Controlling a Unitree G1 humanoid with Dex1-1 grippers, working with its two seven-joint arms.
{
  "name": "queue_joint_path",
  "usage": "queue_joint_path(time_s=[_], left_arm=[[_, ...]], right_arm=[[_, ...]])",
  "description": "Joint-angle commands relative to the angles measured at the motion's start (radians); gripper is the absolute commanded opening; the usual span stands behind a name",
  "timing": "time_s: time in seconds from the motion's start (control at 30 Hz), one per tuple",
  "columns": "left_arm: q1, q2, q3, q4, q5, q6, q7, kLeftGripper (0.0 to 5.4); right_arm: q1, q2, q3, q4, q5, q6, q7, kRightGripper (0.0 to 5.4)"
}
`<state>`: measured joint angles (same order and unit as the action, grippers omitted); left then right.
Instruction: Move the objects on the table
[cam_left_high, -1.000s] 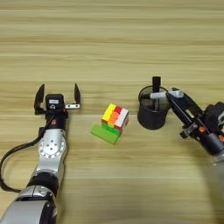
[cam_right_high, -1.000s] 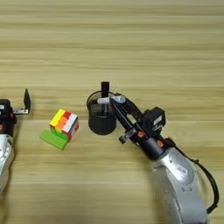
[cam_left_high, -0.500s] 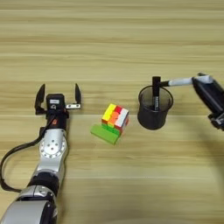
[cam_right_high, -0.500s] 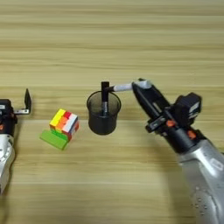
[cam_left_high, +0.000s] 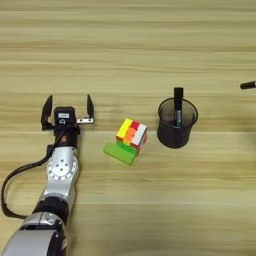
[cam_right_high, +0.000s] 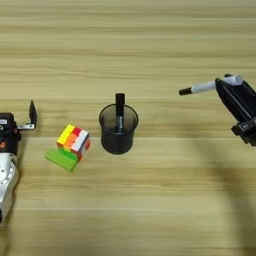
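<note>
The black mesh cup (cam_right_high: 118, 130) stands near the middle of the table (cam_left_high: 125, 45) and serves as the landmark here, with a black marker (cam_right_high: 120, 111) upright inside it. Well to the right of the cup and somewhat farther back, the right gripper (cam_right_high: 229, 86) holds the slim white pen (cam_right_high: 207, 86), its two black fingers closed on the pen's white end while the black cap points back toward the cup; the pen appears to be off the wood, carried roughly level. Just left of the cup sits the puzzle cube (cam_left_high: 131, 135), tilted, its lower edge resting on the flat green block (cam_left_high: 120, 153), which lies on the table touching the cube and slightly nearer the robot. Farther left of the cup, beyond the cube, the left gripper (cam_left_high: 68, 112) is parked low over the table with its fingers spread wide and nothing between them. The step in hand looks like carrying the pen to a new spot, away from the cup. The next move would call for lowering the pen to bare wood to the right of the cup and opening the fingers only once it lies flat, so it does not roll.
</note>
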<state>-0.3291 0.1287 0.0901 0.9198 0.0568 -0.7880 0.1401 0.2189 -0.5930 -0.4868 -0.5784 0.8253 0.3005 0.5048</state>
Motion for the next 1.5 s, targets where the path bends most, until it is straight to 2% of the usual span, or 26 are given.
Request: queue_joint_path(time_s=[0.03, 0.1, 0.17, 0.3, 0.43, 0.63, 0.87, 1.03, 1.3, 1.5], left_arm=[[0.009, -0.009, -0.008, -0.015, 0.015, 0.027, 0.007, 5.40], [0.010, -0.011, -0.009, -0.020, 0.018, 0.030, 0.010, 5.40], [0.012, -0.012, -0.009, -0.025, 0.020, 0.033, 0.011, 5.40], [0.016, -0.014, -0.009, -0.035, 0.023, 0.039, 0.012, 5.40], [0.018, -0.015, -0.010, -0.041, 0.024, 0.042, 0.012, 5.40], [0.019, -0.015, -0.011, -0.047, 0.025, 0.048, 0.012, 5.40], [0.019, -0.014, -0.012, -0.049, 0.027, 0.053, 0.014, 5.40], [0.019, -0.013, -0.013, -0.049, 0.025, 0.054, 0.013, 5.40], [0.020, -0.011, -0.014, -0.049, 0.024, 0.054, 0.014, 5.40], [0.021, -0.008, -0.013, -0.047, 0.022, 0.053, 0.011, 5.40]], right_arm=[[0.026, -0.059, -0.028, -0.028, 0.015, 0.079, 0.003, 0.74], [0.046, -0.085, -0.031, -0.031, 0.015, 0.119, 0.014, 0.74], [0.065, -0.105, -0.044, -0.031, 0.045, 0.173, 0.017, 0.74], [0.083, -0.138, -0.069, -0.010, 0.140, 0.299, 0.001, 0.74], [0.094, -0.164, -0.086, 0.004, 0.209, 0.397, -0.004, 0.74], [0.098, -0.174, -0.077, 0.010, 0.260, 0.479, 0.002, 0.74], [0.071, -0.180, -0.045, 0.061, 0.231, 0.521, -0.004, 0.74], [0.043, -0.184, 0.014, 0.111, 0.191, 0.543, 0.015, 0.74], [-0.051, -0.174, 0.128, 0.257, 0.095, 0.563, 0.034, 0.74], [-0.103, -0.142, 0.188, 0.309, 0.003, 0.514, 0.015, 0.74]])
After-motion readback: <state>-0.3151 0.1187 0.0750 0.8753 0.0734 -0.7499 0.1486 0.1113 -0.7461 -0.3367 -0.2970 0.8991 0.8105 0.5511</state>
